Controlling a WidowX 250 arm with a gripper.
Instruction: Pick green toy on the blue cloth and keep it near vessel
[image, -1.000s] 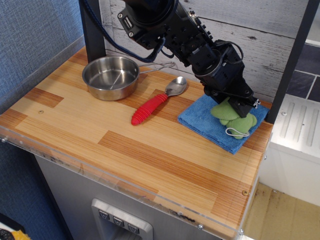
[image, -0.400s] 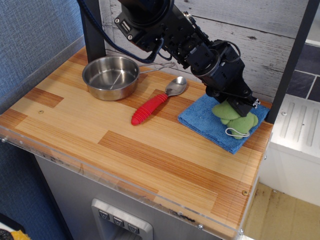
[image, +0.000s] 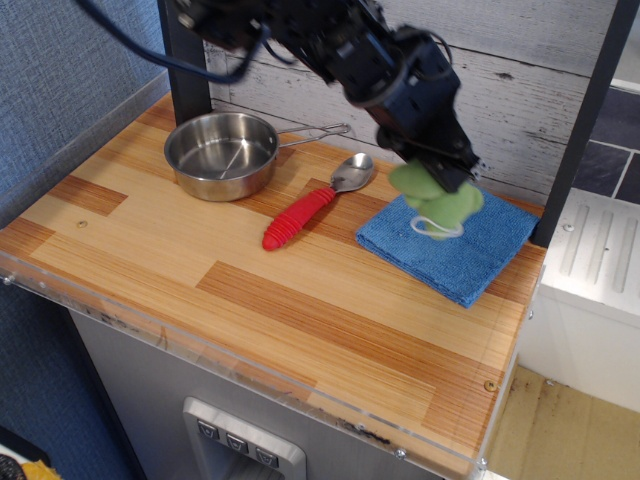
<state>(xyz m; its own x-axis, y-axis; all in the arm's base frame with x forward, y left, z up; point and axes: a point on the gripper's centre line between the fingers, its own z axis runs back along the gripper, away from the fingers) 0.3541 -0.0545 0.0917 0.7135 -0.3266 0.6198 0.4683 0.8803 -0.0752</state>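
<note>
- My gripper is closed on the toy and holds it by the upper part; the fingertips are mostly hidden behind the plush, so I judge the grip from how the toy hangs.
- The toy is in the air, clear of the cloth, above the cloth's rear-left part. Its white string loop hangs down under it and I cannot tell if the loop touches the cloth.
- The cloth lies flat at the right side of the table, with nothing on it now.
- The pan stands at the rear left of the table, well apart from me, with its wire handle pointing to the right, toward my side.
- Between the pan and the cloth lies the spoon, its long axis going diagonally, bowl at the rear right and red handle at the front left.
- This relation decides my next move: from my gripper the pan lies to the left and a little to the rear, and the spoon crosses the direct line.
- I judge that the pick is done and the carry is the step in hand.
- I think free wood in front of the pan, left of the red handle, is a good place to set the toy down.
- One risk: the hanging loop can catch the spoon if I travel low.
</note>
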